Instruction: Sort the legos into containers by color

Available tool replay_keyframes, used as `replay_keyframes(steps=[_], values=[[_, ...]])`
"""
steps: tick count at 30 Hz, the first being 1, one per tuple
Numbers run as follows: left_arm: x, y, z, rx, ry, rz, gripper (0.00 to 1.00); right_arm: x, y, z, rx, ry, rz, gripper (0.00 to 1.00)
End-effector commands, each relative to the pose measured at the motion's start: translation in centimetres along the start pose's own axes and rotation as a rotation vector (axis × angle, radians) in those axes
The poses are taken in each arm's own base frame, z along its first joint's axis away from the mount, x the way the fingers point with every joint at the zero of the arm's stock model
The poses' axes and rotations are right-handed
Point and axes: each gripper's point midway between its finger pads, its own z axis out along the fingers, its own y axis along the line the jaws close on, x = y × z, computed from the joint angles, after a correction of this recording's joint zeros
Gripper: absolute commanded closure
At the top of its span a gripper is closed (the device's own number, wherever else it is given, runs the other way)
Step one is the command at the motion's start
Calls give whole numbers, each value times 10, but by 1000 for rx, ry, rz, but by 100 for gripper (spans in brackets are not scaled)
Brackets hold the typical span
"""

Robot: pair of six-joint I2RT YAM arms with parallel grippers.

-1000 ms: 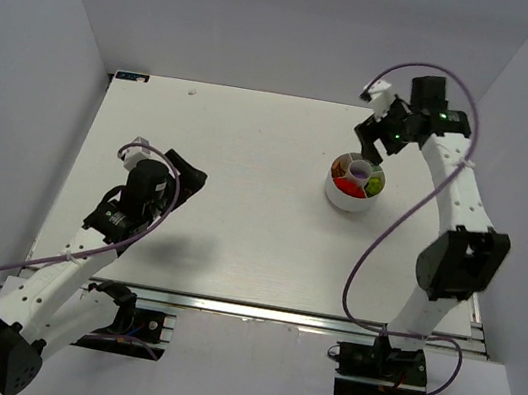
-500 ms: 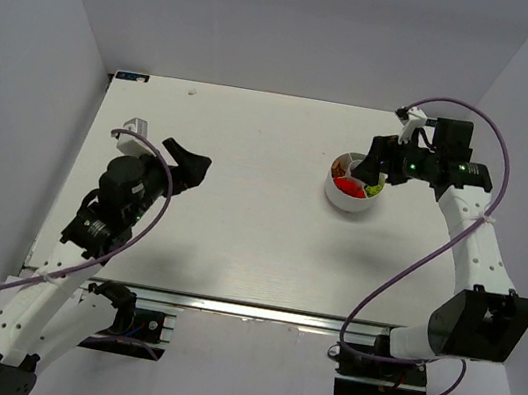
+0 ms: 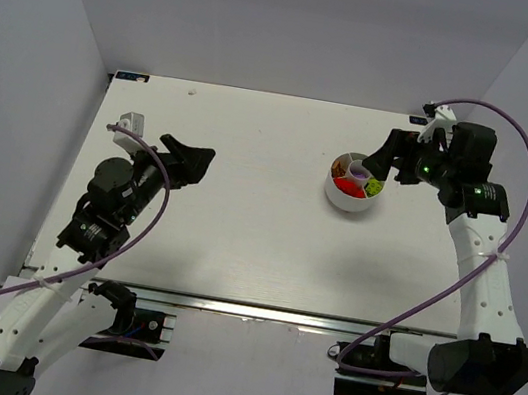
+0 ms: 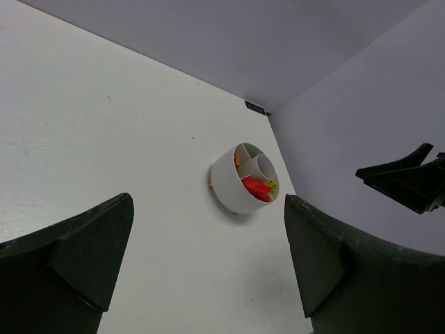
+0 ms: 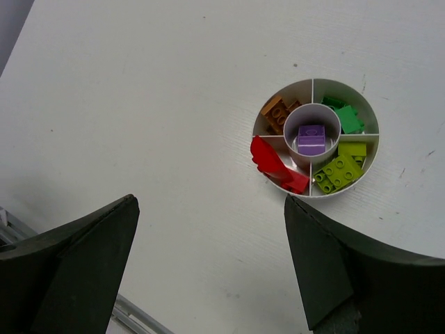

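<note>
The round white divided bowl (image 3: 337,196) stands on the table at the back right. It also shows in the right wrist view (image 5: 272,95) and the left wrist view (image 4: 228,185). Its wedges hold orange bricks (image 5: 274,113), green bricks (image 5: 345,115), yellow-green bricks (image 5: 338,171) and red bricks (image 5: 277,167). A purple brick (image 5: 311,139) lies in the central cup. My right gripper (image 3: 389,158) (image 5: 208,209) is open and empty, held above the table just right of the bowl. My left gripper (image 3: 190,157) (image 4: 208,203) is open and empty, raised over the table's left side, far from the bowl.
White walls close in the table on the left, back and right. A metal rail (image 3: 255,310) runs along the near edge by the arm bases. A small dark tag (image 3: 128,76) sits at the back left corner.
My right arm has swung out to the right, lifting and turning its gripper near the bowl. My left arm has lifted and tilted its gripper upward.
</note>
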Motion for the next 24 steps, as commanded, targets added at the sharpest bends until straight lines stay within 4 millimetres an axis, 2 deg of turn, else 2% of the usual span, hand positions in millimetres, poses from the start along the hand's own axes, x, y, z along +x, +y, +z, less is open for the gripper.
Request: replay_keyframes(steps=[1, 9, 15, 21, 23, 24], values=[[-8, -10, 0, 46, -33, -16, 2, -1, 0, -3, 8, 4, 11, 11], [-13, -15, -7, 74, -55, -34, 2, -4, 4, -4, -28, -13, 14, 10], [-17, -15, -16, 75, -74, -34, 2, -2, -2, -5, -34, -14, 37, 10], [-17, -14, -17, 73, -80, -44, 2, -9, 1, -10, -54, -33, 32, 10], [-15, -13, -17, 69, -76, -47, 2, -10, -14, -12, -1, -51, 41, 11], [-15, -12, -17, 69, -76, -47, 2, -8, -14, -12, -5, -53, 32, 10]])
